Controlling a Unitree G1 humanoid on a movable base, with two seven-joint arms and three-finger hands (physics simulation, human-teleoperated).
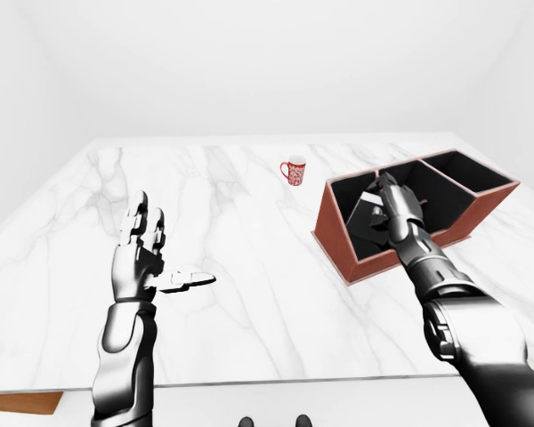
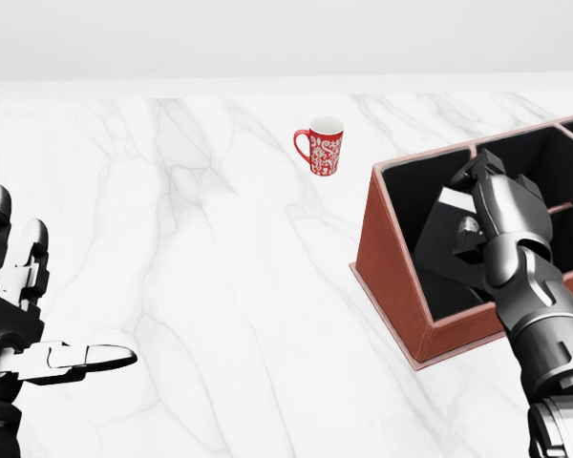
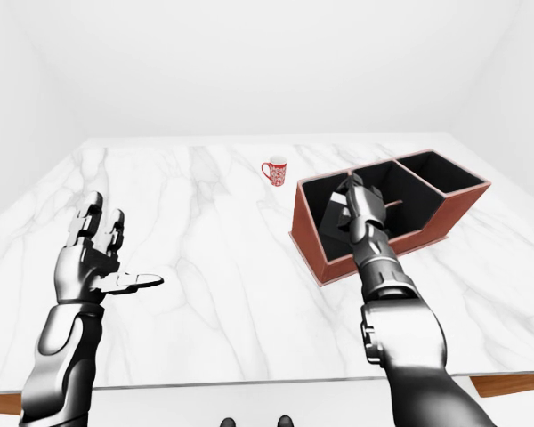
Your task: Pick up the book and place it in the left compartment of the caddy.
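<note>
The caddy [image 2: 392, 277] stands on the marble table [image 2: 220, 286], at the right side of the head view. It is a brown-red box w/ black inside, and the dividers make 3 compartments in the eye views. The book [image 2: 449, 234] is dark and sits tilted in the left compartment of the caddy, one corner up near the divider, lower part down inside the compartment (I cannot tell if it touches the bottom).

The right hand [image 2: 492, 215] is over the left compartment of the caddy, reaching in from the bottom right of the head view. Its fingers [image 2: 470, 176] are at the upper edge of the book, and the hand hides part of the book. Whether the fingers grip the book or only stand beside it, I cannot tell from these views.

The mug [image 2: 322, 148] is red w/ white pattern, upright, well apart from the caddy, to its upper left in the head view.

The left hand [image 1: 151, 262] is far left of the caddy, above the table, fingers spread and pointing up, thumb stretched toward the caddy side. It holds nothing.
</note>
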